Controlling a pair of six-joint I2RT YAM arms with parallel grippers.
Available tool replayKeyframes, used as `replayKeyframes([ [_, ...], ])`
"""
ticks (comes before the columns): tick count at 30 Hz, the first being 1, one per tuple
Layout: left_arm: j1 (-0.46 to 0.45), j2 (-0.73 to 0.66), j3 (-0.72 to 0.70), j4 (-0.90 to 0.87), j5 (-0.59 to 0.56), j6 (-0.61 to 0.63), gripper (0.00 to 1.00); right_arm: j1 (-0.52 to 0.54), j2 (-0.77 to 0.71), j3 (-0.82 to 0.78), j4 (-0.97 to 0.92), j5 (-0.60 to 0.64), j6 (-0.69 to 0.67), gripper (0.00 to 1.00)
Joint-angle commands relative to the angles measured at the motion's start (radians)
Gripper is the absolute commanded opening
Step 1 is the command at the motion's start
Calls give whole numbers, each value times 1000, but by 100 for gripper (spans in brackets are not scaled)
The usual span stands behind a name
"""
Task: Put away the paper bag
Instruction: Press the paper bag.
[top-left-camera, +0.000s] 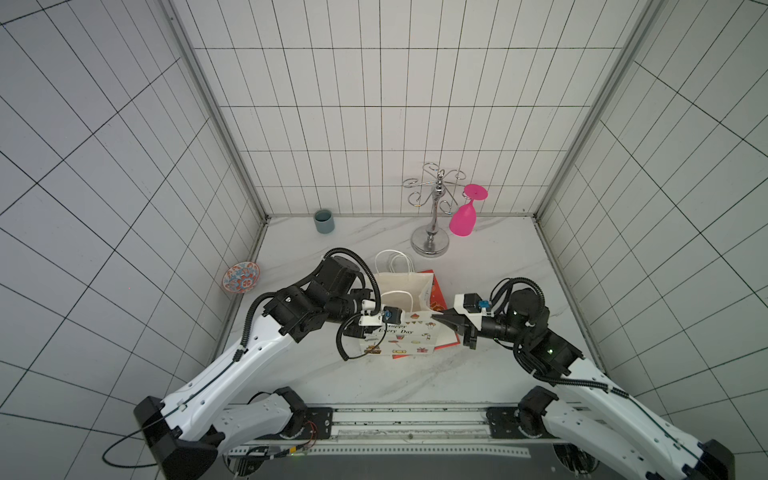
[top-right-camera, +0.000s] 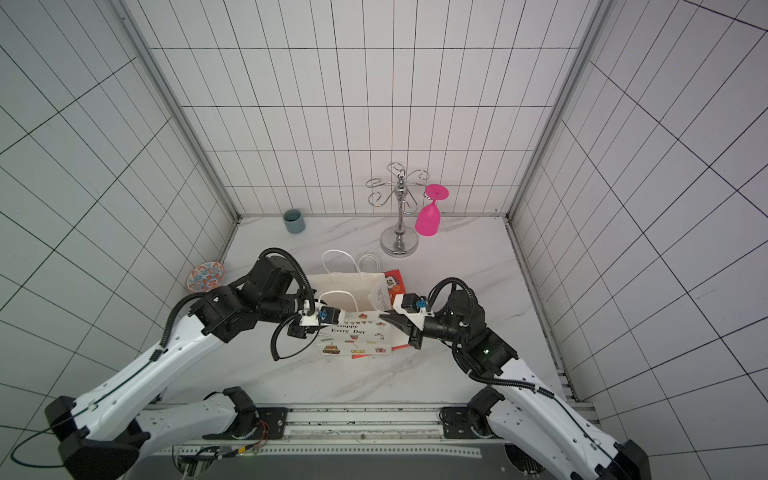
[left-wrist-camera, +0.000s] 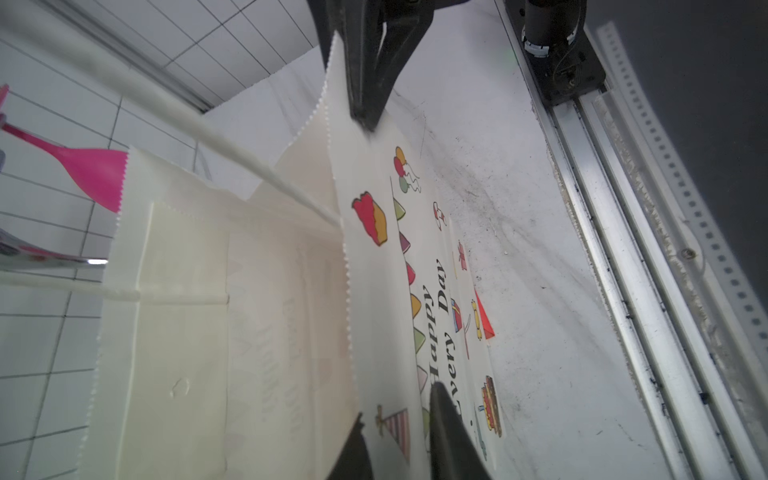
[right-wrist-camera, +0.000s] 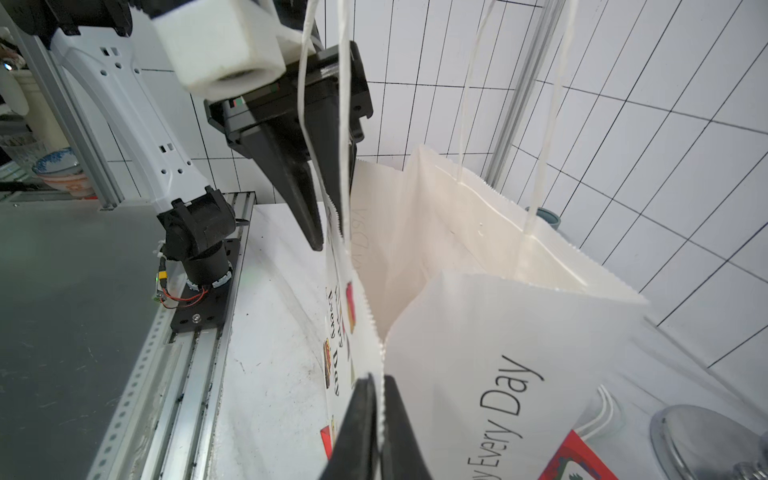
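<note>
**Both arms reach inward, hands facing each other**

The left arm and the right arm both angle their forearms toward the middle, wrists roughly level. The left hand has its jaws partly apart, one finger on each side of the near wall of the paper bag. The right hand points back toward it, jaws pinched tight on the rim at the bag's opposite end.
</note>
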Motion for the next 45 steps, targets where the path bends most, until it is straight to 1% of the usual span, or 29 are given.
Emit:
replayKeyframes([
  [1,-5,-28,10,35,-20,-24,54,6,9,-42,54,-1,-26,0],
  [2,-5,-39,12,44,-21,-36,60,6,10,-44,60,-2,-25,0],
  [4,-6,-62,29,54,-17,-65,71,5,14,-47,67,1,-18,0],
  [6,-6,-87,72,60,-3,-129,88,5,22,-47,76,5,-13,0],
  [7,-6,-97,96,62,5,-163,91,6,25,-47,79,8,-10,0],
  [10,-8,-140,166,94,36,-284,95,13,36,-46,87,35,-4,0],
  [13,-24,-153,238,132,17,-388,97,27,35,-45,87,74,-7,0],
  [14,-26,-144,266,146,-34,-434,98,29,32,-46,87,81,-10,0],
  [16,-26,-100,332,166,-207,-557,98,34,29,-45,80,91,-16,0],
  [18,-25,-7,456,92,-392,-648,98,37,25,-45,71,105,-23,0],
  [20,-24,89,563,-18,-447,-678,98,38,22,-45,67,111,-28,0],
  [23,-13,165,612,-67,-453,-702,98,41,21,-48,73,111,-36,0],
  [25,31,210,647,-77,-415,-726,98,41,22,-52,71,110,-42,0],
  [27,127,261,687,-100,-249,-760,98,41,20,-54,67,109,-47,0],
  [28,148,275,687,-94,-204,-779,98,41,20,-55,67,106,-49,0],
  [30,154,307,698,-112,-118,-784,98,41,21,-54,67,107,-52,0],
  [32,150,336,696,-131,-120,-782,98,41,19,-54,64,105,-55,0],
  [34,147,350,664,-140,-147,-745,98,41,16,-53,61,102,-57,0],
  [35,144,347,646,-139,-142,-732,97,41,13,-53,60,102,-58,0],
  [37,144,332,610,-130,-114,-713,94,42,6,-54,54,105,-59,0],
  [39,156,314,592,-115,-84,-721,90,42,-1,-52,47,110,-61,0],
  [42,175,285,579,-105,-5,-730,87,42,-2,-48,46,120,-58,0],
  [45,175,265,582,-103,51,-745,83,41,7,-47,55,124,-57,0],
])
